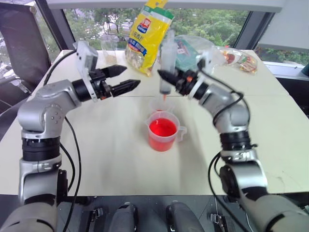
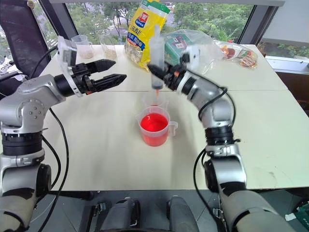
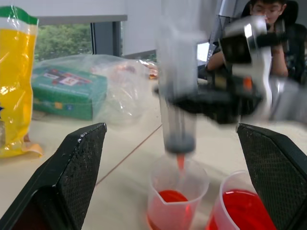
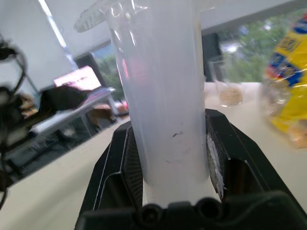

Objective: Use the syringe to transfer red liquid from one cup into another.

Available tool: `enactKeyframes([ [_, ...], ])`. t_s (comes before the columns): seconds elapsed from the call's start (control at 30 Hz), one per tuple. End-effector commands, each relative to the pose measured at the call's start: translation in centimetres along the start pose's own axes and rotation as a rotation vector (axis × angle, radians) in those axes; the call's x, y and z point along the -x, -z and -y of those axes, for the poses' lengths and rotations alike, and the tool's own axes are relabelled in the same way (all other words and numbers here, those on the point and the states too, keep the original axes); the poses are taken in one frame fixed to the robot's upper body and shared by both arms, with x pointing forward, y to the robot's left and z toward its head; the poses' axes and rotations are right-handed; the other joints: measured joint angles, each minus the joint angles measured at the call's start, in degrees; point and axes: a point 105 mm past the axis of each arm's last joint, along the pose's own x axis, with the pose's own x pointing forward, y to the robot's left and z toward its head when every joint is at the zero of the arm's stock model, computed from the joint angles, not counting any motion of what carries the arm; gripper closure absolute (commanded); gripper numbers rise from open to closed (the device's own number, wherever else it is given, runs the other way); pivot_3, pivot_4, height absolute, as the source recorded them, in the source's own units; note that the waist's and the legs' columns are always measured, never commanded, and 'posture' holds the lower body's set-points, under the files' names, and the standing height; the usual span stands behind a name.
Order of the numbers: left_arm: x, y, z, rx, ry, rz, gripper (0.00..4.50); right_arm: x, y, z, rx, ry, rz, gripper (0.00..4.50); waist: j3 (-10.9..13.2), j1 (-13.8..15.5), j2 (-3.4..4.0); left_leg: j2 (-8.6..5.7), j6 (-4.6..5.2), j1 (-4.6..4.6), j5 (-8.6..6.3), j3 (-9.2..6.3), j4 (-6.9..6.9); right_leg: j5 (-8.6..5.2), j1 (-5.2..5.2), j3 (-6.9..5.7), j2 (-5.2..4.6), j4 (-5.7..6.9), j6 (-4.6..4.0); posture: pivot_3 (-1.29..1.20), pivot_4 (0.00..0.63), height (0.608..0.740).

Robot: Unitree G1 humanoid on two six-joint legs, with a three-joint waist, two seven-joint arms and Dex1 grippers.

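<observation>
Right tool (image 1: pixel 166 77) is pinching the syringe (image 1: pixel 167 65) upright, tip over the small cup (image 3: pixel 177 203), which is already holding some red liquid (image 3: pixel 170 196), behind the red cup (image 1: pixel 163 131); left tool (image 1: pixel 126 79) is hanging spread alongside, so transfer looks partway done.

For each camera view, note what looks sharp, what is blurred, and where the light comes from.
Left wrist view: the left gripper's fingers are crisp, the syringe and right gripper smeared. Right wrist view: the syringe barrel is sharp, the background soft. Left eye view: daylight comes from the windows behind the table.
</observation>
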Motion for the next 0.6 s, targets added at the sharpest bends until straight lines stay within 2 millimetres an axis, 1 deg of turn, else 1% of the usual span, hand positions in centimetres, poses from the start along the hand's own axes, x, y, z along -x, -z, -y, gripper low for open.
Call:
enactKeyframes([
  [0.03, 0.3, -0.5, 0.9, -0.032, 0.0, 0.028, 0.04, 1.3, -3.6, 1.9, -0.048, 0.142, -0.09, 3.08, 0.0, 0.0, 0.0, 0.0, 0.0, 0.0, 0.0, 0.0, -0.01, 0.0, 0.0, 0.0, 0.0, -0.01, 0.0, 0.0, 0.15, 0.74],
  [0.1, 0.4, 0.2, 1.3, -0.025, -0.001, 0.018, 0.04, 3.0, -3.0, 4.2, -0.024, 0.293, -0.253, 3.08, 0.0, 0.1, 0.0, 0.0, 0.02, -0.02, -0.01, 0.0, -0.03, 0.0, -0.01, 0.01, -0.02, -0.03, 0.0, 0.0, 0.15, 0.74],
  [0.17, 0.6, 0.7, 1.7, -0.007, 0.002, 0.016, 0.04, 4.9, -2.4, 5.8, 0.0, 0.374, -0.359, 3.08, 0.0, 0.3, -0.01, -0.01, 0.05, -0.03, -0.03, 0.0, -0.07, 0.0, 0.0, 0.01, -0.04, -0.11, -0.01, 0.0, 0.15, 0.74],
  [0.23, 0.7, 1.2, 2.1, -0.002, 0.004, 0.008, 0.04, 7.2, -0.6, 7.0, 0.002, 0.442, -0.516, 3.08, 0.0, 0.2, -0.01, -0.02, 0.09, -0.05, -0.05, 0.01, -0.08, 0.0, 0.01, 0.01, -0.04, -0.2, -0.01, 0.0, 0.15, 0.74],
  [0.27, 0.8, 1.3, 2.3, 0.002, 0.005, 0.007, 0.04, 8.3, 0.3, 7.5, -0.007, 0.467, -0.588, 3.08, 0.0, 0.2, -0.01, -0.02, 0.1, -0.06, -0.06, 0.03, -0.09, 0.0, 0.01, 0.02, -0.04, -0.22, -0.01, 0.0, 0.15, 0.74],
  [0.4, 0.9, 1.5, 2.6, 0.019, 0.002, 0.01, 0.04, 11.9, 3.2, 8.7, -0.038, 0.559, -0.804, 3.08, 0.0, -0.1, 0.0, -0.02, 0.13, -0.08, -0.07, 0.06, -0.1, 0.0, -0.01, 0.05, 0.0, -0.24, -0.01, 0.0, 0.15, 0.74],
  [0.5, 0.9, 1.8, 2.7, 0.02, -0.003, 0.004, 0.04, 13.9, 4.9, 9.5, -0.07, 0.617, -0.906, 3.08, 0.0, -0.2, 0.0, -0.01, 0.13, -0.08, -0.07, 0.07, -0.1, 0.0, -0.04, 0.08, 0.05, -0.22, -0.01, 0.0, 0.15, 0.74],
  [0.6, 0.9, 1.9, 2.8, 0.024, -0.009, 0.002, 0.04, 15.4, 6.7, 10.4, -0.106, 0.671, -0.966, 3.08, 0.0, 0.0, 0.0, -0.01, 0.13, -0.08, -0.07, 0.07, -0.1, 0.0, -0.03, 0.08, 0.05, -0.22, -0.01, 0.0, 0.15, 0.74],
])
